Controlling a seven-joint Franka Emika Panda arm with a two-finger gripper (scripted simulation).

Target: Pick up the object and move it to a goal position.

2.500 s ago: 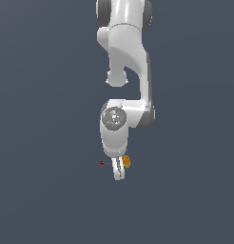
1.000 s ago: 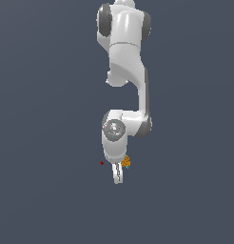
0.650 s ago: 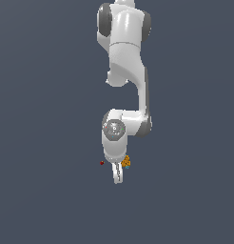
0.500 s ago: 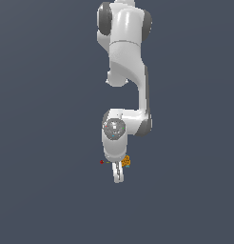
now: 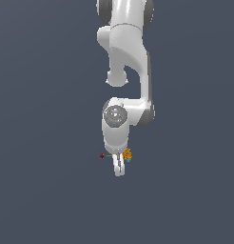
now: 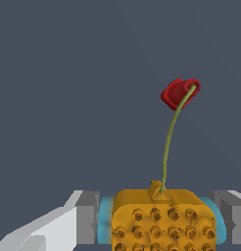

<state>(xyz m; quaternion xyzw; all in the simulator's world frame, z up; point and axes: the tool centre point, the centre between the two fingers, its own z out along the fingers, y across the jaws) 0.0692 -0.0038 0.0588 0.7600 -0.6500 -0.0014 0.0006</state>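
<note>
Object (image 6: 161, 220), an orange-yellow studded block with teal-blue bits at its two sides, sits between the grey finger pads (image 6: 87, 218) of the hand (image 5: 119, 167), which looks opened wide around it. In the exterior view it shows as a small orange lump just beside the fingers, on the exterior view's right. A thin green stalk (image 6: 167, 147) rises from its top to a small red piece (image 6: 180, 92). The step in hand appears to be securing and carrying it. To do that well, I judge the pads should press squarely on the teal sides, keep the grip steady, and move smoothly so the block does not twist out
</note>
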